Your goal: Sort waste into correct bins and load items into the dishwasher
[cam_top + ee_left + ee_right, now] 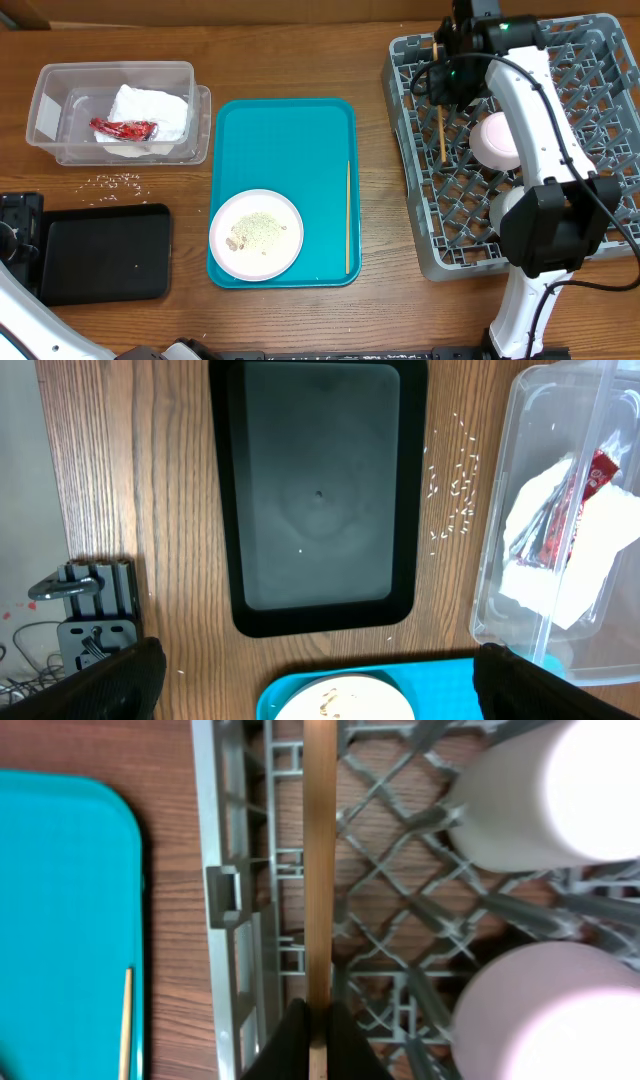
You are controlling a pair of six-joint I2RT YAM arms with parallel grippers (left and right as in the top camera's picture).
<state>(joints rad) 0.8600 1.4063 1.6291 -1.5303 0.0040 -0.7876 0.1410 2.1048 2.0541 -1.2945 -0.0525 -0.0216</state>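
Note:
The clear tub (pixel 45 110) at the back left holds the white napkin (pixel 160 108) and red wrapper (pixel 125 129). Rice scraps (pixel 118 181) lie on the table beside the black tray (pixel 105 253). The pale plate (pixel 256 235) with food scraps sits on the teal tray. The grey dish rack (pixel 420 200) holds a pale pink dish and a white one. My right gripper (pixel 317 1020) is shut on a wooden chopstick (pixel 320 870) over the rack's left side. My left gripper (pixel 320 695) is open, high above the table. No grey-green bowl shows.
A teal tray (pixel 290 130) lies in the middle with a second chopstick (pixel 348 215) along its right side. In the left wrist view the black tray (pixel 320 500) and tub (pixel 560 520) show, with a black mount (pixel 90 610) at the left.

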